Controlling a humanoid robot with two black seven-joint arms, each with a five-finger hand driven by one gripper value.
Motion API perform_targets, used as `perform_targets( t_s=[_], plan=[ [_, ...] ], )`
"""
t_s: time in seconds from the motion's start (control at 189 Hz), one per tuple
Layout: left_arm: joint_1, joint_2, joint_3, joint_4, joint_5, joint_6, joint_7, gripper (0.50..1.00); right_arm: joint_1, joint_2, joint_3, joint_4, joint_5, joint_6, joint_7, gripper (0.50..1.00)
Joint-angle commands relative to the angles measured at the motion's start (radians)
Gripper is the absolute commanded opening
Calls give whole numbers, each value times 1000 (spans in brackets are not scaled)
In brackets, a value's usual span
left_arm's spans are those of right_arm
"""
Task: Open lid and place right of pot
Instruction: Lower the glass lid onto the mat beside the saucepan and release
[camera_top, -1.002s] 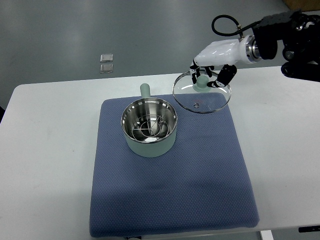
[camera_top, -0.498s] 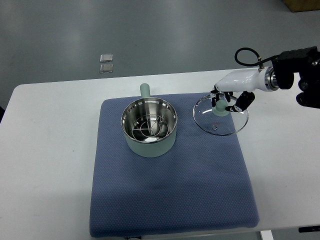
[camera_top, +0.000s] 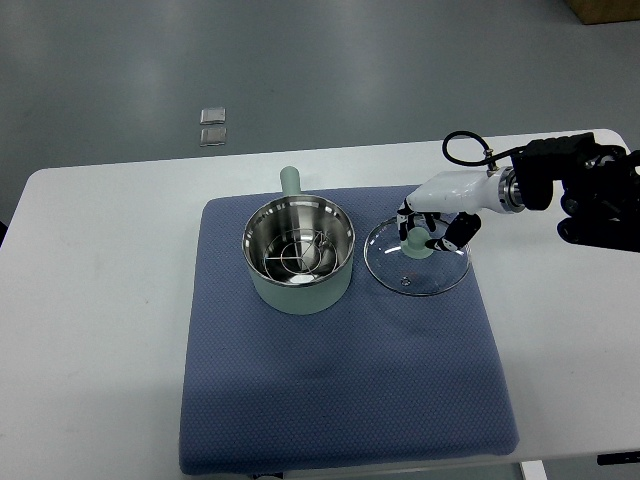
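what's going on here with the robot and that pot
The robot's right hand is gripping the knob of a glass lid and holding it over the blue mat, just right of the pale green pot. The pot stands open, with a metal rack visible inside. The lid is low and close to the mat, though whether it has touched down is hard to tell. The left arm is out of view.

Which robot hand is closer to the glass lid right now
The right. The right robot hand is on the glass lid, fingers closed around its green knob, beside the pot. The left robot hand is out of view.
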Motion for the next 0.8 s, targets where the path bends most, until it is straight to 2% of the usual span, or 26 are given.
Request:
perform_targets(
  t_s=[0.0, 0.684, 0.689, 0.694, 0.7, 0.705, 0.71, 0.716, 0.721, 0.726, 0.732, 0.742, 0.779, 0.795],
  plan=[
    [0, 0, 0, 0, 0, 0, 0, 1000, -15, 18, 0, -4, 2, -16, -9, 500],
    [0, 0, 0, 0, 0, 0, 0, 1000, -103, 56, 37, -48, 8, -28, -13, 500],
    [0, 0, 0, 0, 0, 1, 0, 1000, -103, 56, 37, -48, 8, -29, -13, 533],
    [0, 0, 0, 0, 0, 1, 0, 1000, -103, 56, 37, -48, 8, -29, -13, 533],
    [0, 0, 0, 0, 0, 0, 0, 1000, -103, 56, 37, -48, 8, -31, -12, 578],
    [0, 0, 0, 0, 0, 0, 0, 1000, -103, 56, 37, -48, 8, -31, -12, 578],
    [0, 0, 0, 0, 0, 0, 0, 1000, -103, 56, 37, -48, 8, -32, -12, 621],
    [0, 0, 0, 0, 0, 0, 0, 1000, -103, 56, 37, -48, 8, -32, -12, 621],
    [0, 0, 0, 0, 0, 0, 0, 1000, -103, 55, 37, -48, 8, -34, -12, 653],
    [0, 0, 0, 0, 0, 0, 0, 1000, -103, 55, 37, -48, 8, -34, -12, 654],
    [0, 0, 0, 0, 0, 0, 0, 1000, -103, 55, 39, -48, 8, -37, -12, 678],
    [0, 0, 0, 0, 0, 0, 0, 1000, -103, 55, 39, -48, 8, -37, -12, 678],
    [0, 0, 0, 0, 0, 0, 0, 1000, -104, 55, 39, -48, 10, -46, -10, 735],
    [0, 0, 0, 0, 0, 0, 0, 1000, -104, 55, 39, -48, 10, -46, -10, 735]
  ],
)
